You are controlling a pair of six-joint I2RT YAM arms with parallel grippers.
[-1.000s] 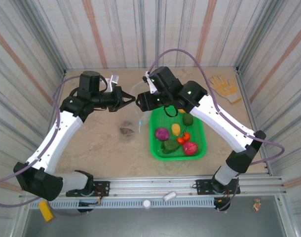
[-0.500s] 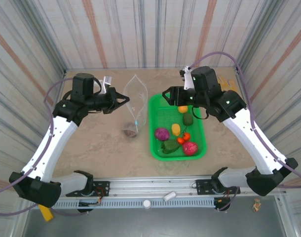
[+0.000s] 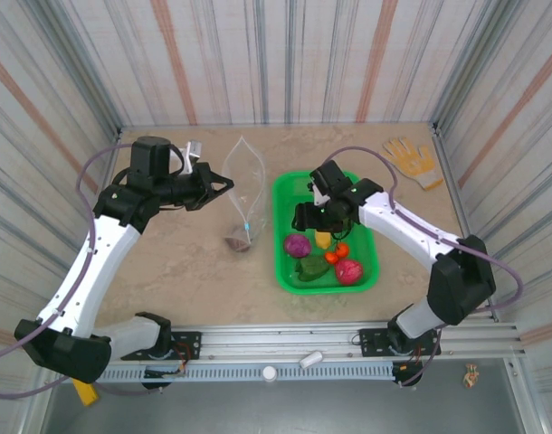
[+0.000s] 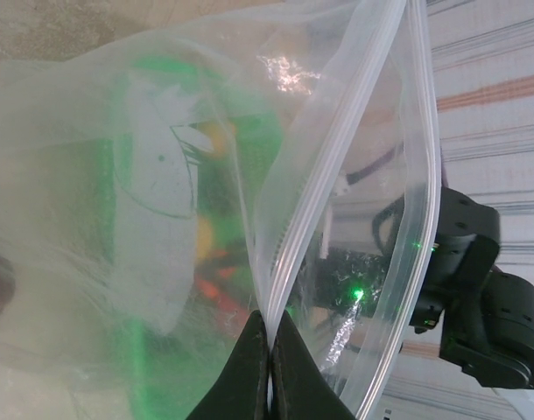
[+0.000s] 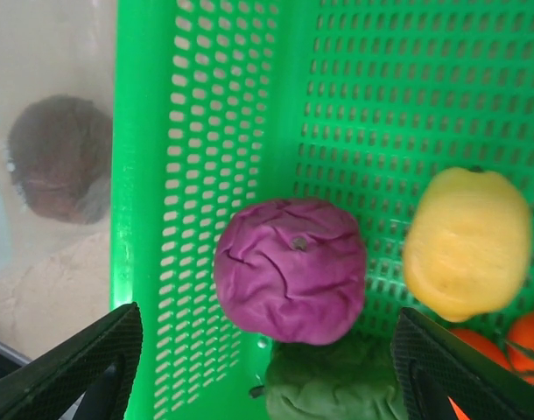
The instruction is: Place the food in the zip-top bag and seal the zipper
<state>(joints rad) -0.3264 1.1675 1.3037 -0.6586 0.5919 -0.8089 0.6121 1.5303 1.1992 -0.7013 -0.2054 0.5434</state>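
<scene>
Overhead, the zip-top bag (image 3: 243, 181) hangs over the table just left of the green basket (image 3: 280, 267), a clear, floppy teardrop of thin plastic with its mouth gaping. The left gripper (image 3: 227, 183) has its fingers (image 4: 246, 367) pressed together on the bag's rim. They pinch the zipper (image 4: 330, 144), a whitish ribbed strip whose two halves part in a loop beyond the fingertips.

The food sits in the basket: a wrinkled purple piece (image 5: 291, 267), a smooth yellow piece (image 5: 467, 243), a dark green piece (image 3: 312, 266), a magenta piece (image 3: 348, 270) and small orange-red pieces (image 3: 339, 250). The right gripper (image 3: 303, 220) hangs over the basket with its fingers spread wide, the purple piece framed between them, holding nothing.

By count there are two arms, one bag, one basket, five colours of food in sight and one yellow work glove (image 3: 407, 158) near the far right corner. One brown, rounded lump (image 3: 235, 240) shows at the bag's near end; whether it sits inside the plastic or under it cannot be told.

Corrugated walls (image 3: 258, 63) striped in grey and rust close the scene on three sides. The tabletop (image 3: 185, 271) is mottled beige, with a metal rail (image 3: 294, 339) along its near edge.
</scene>
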